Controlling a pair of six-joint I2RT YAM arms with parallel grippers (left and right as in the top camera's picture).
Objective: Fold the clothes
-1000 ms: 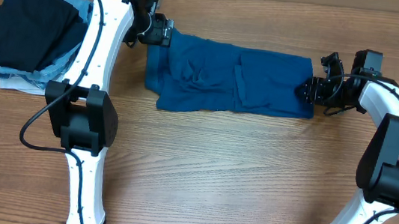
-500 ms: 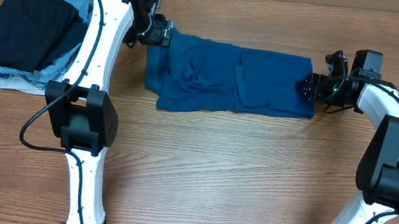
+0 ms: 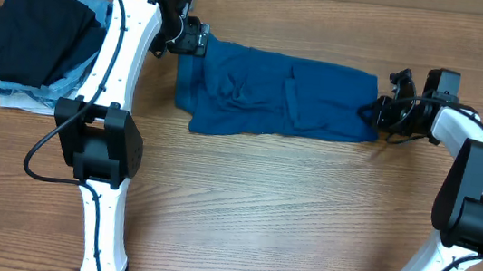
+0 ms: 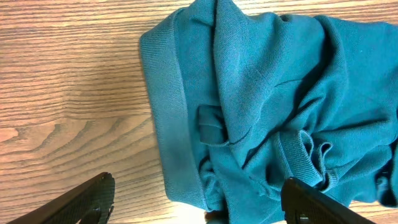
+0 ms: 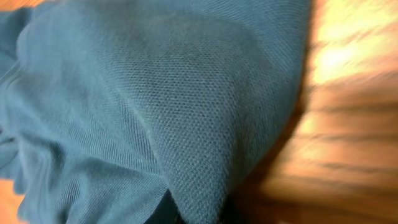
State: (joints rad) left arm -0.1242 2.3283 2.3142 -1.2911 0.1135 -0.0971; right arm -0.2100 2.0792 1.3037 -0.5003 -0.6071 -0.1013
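Observation:
A teal-blue knit garment [image 3: 273, 98] lies stretched sideways across the far middle of the table, wrinkled at its left half. My left gripper [image 3: 200, 38] hovers over its left end with its jaws wide open. In the left wrist view both dark fingers [image 4: 93, 199] straddle the ribbed hem and bunched folds [image 4: 249, 124], with nothing pinched. My right gripper [image 3: 377, 113] is at the garment's right edge and shut on it. In the right wrist view the cloth [image 5: 155, 93] fills the picture and its edge runs down into the jaws at the bottom.
A pile of clothes sits at the far left corner, a black piece [image 3: 35, 30] on top of light blue ones [image 3: 13, 96]. Bare wooden tabletop [image 3: 278, 213] spreads in front of the garment, between the two arm bases.
My right gripper was open at the garment's right edge and has closed on it, its wrist shifting slightly toward me. The left arm and the garment stayed put.

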